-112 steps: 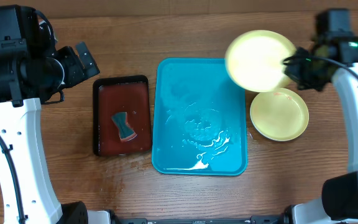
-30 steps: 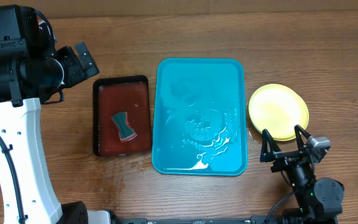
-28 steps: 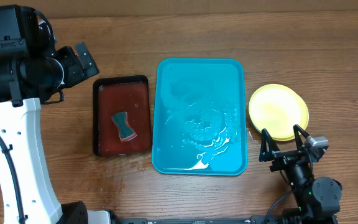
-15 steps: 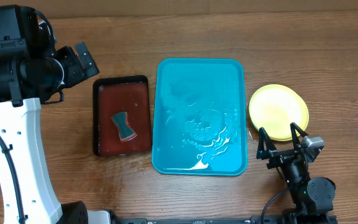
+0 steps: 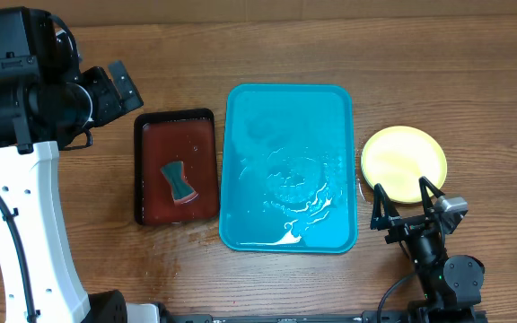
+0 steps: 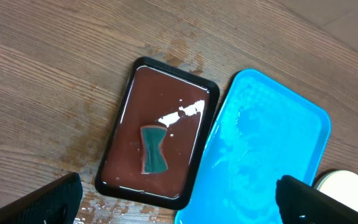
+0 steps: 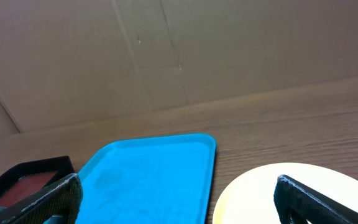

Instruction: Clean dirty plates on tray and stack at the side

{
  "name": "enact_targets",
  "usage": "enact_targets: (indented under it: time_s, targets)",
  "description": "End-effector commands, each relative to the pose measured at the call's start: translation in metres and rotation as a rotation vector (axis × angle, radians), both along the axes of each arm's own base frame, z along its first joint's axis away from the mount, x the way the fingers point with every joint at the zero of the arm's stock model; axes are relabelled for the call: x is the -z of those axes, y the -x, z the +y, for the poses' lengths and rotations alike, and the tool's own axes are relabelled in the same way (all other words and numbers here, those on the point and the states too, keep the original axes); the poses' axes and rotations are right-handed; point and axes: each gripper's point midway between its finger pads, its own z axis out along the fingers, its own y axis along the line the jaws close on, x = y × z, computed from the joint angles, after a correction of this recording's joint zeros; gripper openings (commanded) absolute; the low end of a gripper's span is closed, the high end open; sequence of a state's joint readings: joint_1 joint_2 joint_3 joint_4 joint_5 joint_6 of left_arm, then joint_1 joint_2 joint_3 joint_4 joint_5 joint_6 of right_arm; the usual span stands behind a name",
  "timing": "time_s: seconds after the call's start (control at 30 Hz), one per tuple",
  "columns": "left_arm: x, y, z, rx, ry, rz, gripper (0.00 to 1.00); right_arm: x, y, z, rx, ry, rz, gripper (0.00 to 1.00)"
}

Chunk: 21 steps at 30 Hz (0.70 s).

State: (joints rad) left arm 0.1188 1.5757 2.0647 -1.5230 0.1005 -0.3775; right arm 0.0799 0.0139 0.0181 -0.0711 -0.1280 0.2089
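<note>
- Since the earlier overhead shot, the right gripper (image 5: 400,187) has let go of a plate and pulled back to the near edge of the table (image 5: 474,81); its jaws are spread wide and empty.
- The plates (image 5: 403,161) sit stacked just right of the tray (image 5: 287,88), with none on it.
- The left wrist and overhead views show the sponge (image 6: 153,149) clearly, lying in the black tray (image 6: 127,93); the left gripper (image 5: 119,88) gapes, holding nothing.
- Bare wood lies beyond the stack.

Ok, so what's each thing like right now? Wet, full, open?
plates, stacked beside the tray, top one looks clean.
tray, wet, no plates on it.
black tray, holds red-brown water.
sponge, lying in the black tray.
left gripper, open, empty.
right gripper, open, empty.
</note>
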Motion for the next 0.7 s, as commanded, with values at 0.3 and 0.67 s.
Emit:
enact_targets:
  time_s: [0.3, 0.67]
  targets:
    - [-0.011, 0.004, -0.014, 0.050, -0.017, -0.037, 1.00, 0.002, 0.000, 0.000, -0.001, 0.000, -0.004, 1.00]
    - [-0.038, 0.016, -0.034, 0.128, -0.217, -0.465, 1.00, 0.002, 0.000, 0.000, -0.002, 0.000, -0.004, 1.00]
